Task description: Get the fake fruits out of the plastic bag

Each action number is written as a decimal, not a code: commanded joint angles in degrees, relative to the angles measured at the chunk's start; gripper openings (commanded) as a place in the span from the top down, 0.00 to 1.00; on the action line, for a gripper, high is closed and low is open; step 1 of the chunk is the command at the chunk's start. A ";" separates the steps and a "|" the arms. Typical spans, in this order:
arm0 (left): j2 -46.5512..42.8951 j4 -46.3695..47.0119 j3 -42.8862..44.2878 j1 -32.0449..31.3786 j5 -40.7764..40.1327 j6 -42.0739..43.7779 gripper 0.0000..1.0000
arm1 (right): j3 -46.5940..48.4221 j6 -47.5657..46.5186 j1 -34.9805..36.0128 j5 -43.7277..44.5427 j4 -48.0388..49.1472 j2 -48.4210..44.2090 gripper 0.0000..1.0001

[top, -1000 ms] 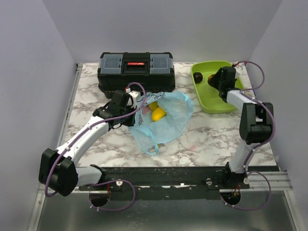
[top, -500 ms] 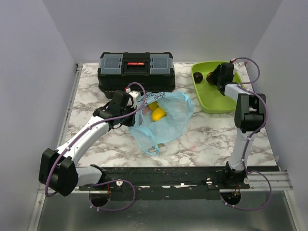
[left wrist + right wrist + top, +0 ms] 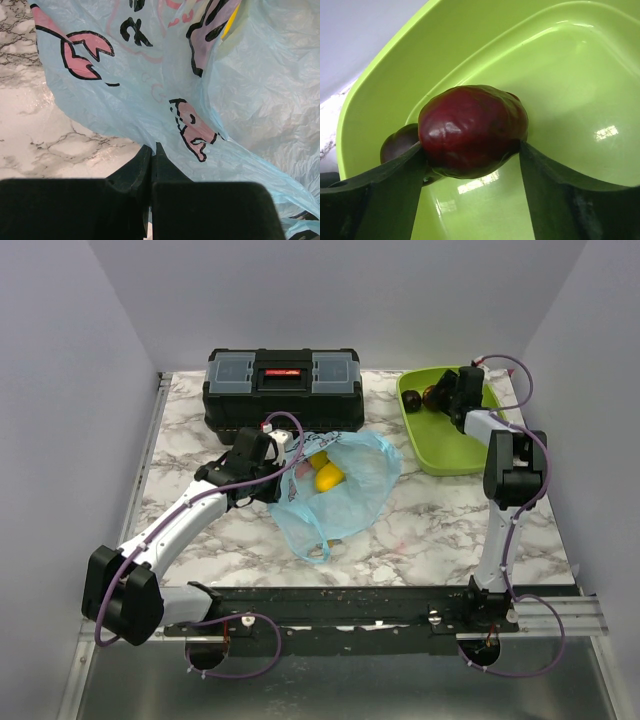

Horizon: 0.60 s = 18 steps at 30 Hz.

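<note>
the right gripper (image 3: 472, 152), clamped on the glossy dark red plastic fruit (image 3: 472, 127), had pushed deeper over the lime-green plastic tray (image 3: 570, 75), seemingly near release; the left gripper (image 3: 152, 159) stayed pinched on the crinkly light-blue bag (image 3: 250, 90).

The top camera looks down from above and behind the arm bases (image 3: 120, 595) on the whole table (image 3: 440, 530). The left wrist camera is very close to the plastic bag (image 3: 150, 65), facing perhaps 1 o'clock. The right wrist camera looks from near at the dark red fruit (image 3: 472, 130) over the green tray (image 3: 570, 75), at 1 o'clock. The top view shares both places.
</note>
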 commanded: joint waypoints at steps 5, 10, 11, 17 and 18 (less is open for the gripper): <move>0.08 0.17 0.66 0.18 1.68 0.59 1.00 | -0.08 -1.74 -0.49 -1.53 -0.07 0.40 0.10; -0.27 0.23 0.58 0.18 1.71 0.59 1.00 | -3.60 -2.21 -0.50 0.88 -0.36 -3.98 0.07; -0.27 0.23 0.58 0.22 1.76 0.57 1.00 | -4.99 -2.29 -0.50 1.46 -0.33 -5.18 0.07; 0.06 0.13 0.64 0.21 2.18 0.59 1.00 | -14.70 -1.20 -0.47 3.65 0.17 -16.41 0.06; 0.16 0.09 0.66 0.24 2.22 0.57 1.00 | -16.80 -1.12 -0.50 3.23 0.82 -18.24 0.06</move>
